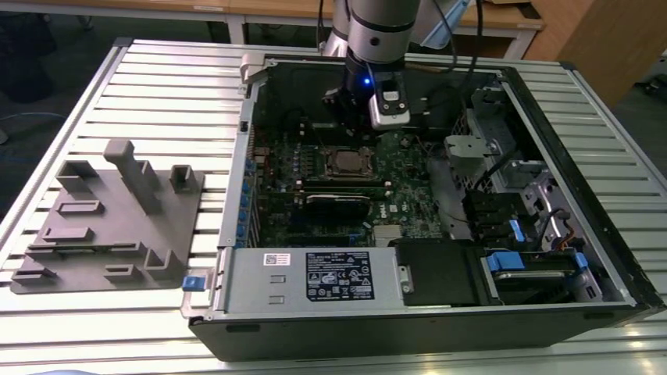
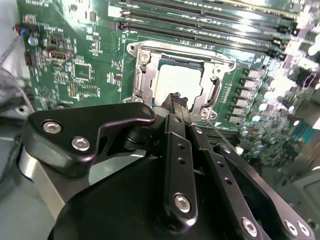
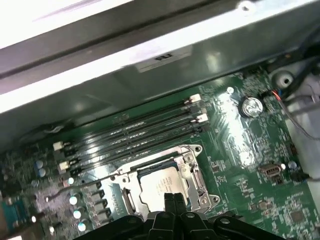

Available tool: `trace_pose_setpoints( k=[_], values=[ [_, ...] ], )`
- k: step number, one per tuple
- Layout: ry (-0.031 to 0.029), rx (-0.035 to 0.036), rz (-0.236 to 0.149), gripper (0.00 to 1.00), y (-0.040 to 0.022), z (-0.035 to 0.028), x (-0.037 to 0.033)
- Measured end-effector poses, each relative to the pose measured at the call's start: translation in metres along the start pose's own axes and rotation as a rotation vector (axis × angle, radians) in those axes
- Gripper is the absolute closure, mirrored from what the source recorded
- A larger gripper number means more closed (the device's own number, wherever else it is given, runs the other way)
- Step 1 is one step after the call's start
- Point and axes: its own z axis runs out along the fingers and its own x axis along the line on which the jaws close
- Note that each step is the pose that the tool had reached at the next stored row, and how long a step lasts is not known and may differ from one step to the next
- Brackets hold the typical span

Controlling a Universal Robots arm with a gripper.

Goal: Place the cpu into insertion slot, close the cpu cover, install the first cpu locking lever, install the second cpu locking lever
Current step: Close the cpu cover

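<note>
The cpu [image 2: 175, 80] [image 3: 159, 187] lies in the insertion slot [image 1: 349, 162], its silver top showing through the window of the cpu cover [image 2: 143, 75] [image 3: 188, 172]. The cover lies flat over it. A thin metal locking lever [image 3: 90, 182] [image 2: 220, 132] sticks out sideways from the socket over the green board. My gripper [image 3: 173, 199] [image 2: 177, 97] hangs just above the socket's edge, fingers shut together with nothing between them. In the exterior view the gripper [image 1: 360, 117] is inside the open computer case, a little behind the socket.
The case walls [image 1: 245, 156] enclose the motherboard. Memory slots [image 3: 130, 135] run beside the socket. A labelled silver-grey box [image 1: 333, 273] fills the case front, with drive bays and blue tabs [image 1: 521, 262] at the exterior view's right. A grey fixture block [image 1: 109, 219] sits on the slatted table at its left.
</note>
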Motion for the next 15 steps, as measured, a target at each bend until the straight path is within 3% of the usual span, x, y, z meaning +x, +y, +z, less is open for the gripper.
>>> trace_pose_setpoints(
  k=[15],
  values=[
    [0.0102, 0.0024, -0.272, 0.89, 0.0, 0.0004, 0.0]
  ],
)
